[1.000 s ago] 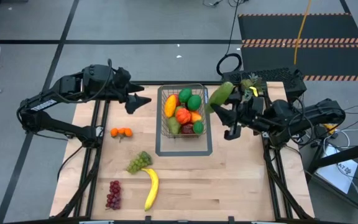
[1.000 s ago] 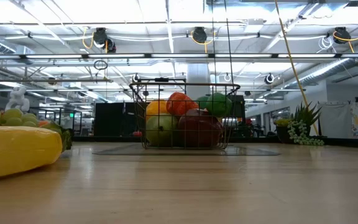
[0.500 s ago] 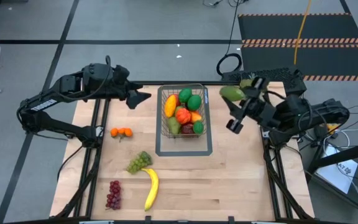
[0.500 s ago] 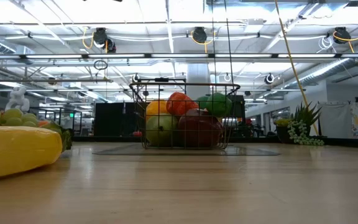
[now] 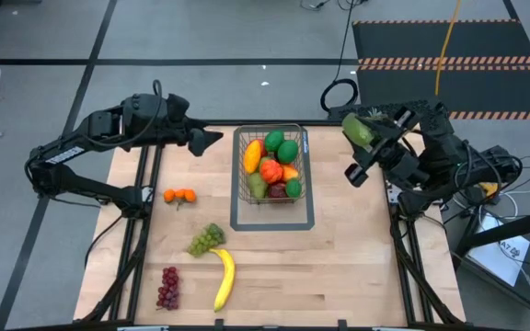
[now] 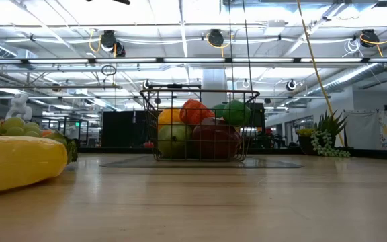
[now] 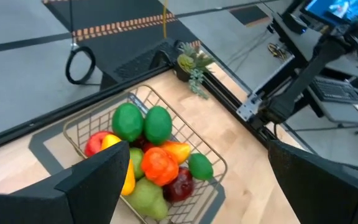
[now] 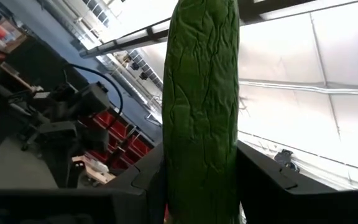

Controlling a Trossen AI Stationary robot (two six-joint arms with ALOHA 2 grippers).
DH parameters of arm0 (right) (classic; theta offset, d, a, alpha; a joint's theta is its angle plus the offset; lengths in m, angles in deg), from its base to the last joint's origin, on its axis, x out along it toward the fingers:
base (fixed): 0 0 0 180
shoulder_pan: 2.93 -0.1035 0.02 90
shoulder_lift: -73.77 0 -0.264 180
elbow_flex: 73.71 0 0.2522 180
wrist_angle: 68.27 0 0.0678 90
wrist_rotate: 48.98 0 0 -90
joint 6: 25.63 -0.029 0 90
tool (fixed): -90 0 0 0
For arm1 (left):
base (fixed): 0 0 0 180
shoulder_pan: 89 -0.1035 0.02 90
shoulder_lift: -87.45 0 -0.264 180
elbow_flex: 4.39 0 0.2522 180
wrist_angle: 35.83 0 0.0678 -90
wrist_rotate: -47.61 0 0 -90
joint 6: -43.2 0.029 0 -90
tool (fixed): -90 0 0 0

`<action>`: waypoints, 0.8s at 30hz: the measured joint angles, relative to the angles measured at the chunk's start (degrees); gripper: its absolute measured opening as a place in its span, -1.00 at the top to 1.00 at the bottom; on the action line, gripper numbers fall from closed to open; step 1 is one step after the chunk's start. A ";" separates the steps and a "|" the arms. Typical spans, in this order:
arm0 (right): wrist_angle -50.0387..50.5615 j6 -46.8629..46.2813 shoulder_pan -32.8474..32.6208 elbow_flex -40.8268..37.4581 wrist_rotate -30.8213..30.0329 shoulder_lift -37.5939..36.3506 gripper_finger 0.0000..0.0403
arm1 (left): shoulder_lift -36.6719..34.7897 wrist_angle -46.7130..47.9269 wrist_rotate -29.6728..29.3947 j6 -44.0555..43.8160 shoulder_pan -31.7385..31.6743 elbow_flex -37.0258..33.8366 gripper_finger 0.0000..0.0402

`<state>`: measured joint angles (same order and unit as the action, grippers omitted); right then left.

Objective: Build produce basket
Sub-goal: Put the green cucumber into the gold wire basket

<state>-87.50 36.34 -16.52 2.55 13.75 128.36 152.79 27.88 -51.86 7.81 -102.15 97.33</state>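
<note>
Right gripper (image 5: 368, 140), upper right of the high view, clasped the cucumber (image 5: 358, 130); it should be lowered lengthwise into the basket (image 5: 271, 129); left gripper (image 5: 212, 138) gaped wide.

I see bare counter (image 5: 357, 248) right of the basket (image 5: 270, 165), wide enough to pass. The basket's tall wire walls block any level approach, and the fruit heaped inside reaches its rim. On the left, oranges (image 5: 179, 195), green grapes (image 5: 206, 239), banana (image 5: 224, 279) and red grapes (image 5: 167, 287) clutter the lane.
</note>
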 joint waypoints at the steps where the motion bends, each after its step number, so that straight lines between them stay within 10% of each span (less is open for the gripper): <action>1: 0.13 0.07 0.00 0.00 -0.02 0.04 0.28 | 0.00 0.00 -0.47 -0.38 0.00 0.00 -0.90; 24: 2.44 -6.61 0.00 0.00 0.22 0.07 0.28 | 0.00 -0.03 -4.68 -1.15 0.00 -0.02 -0.90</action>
<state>-85.06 29.74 -16.52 2.55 13.98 128.43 152.79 27.85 -56.54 6.66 -102.15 97.31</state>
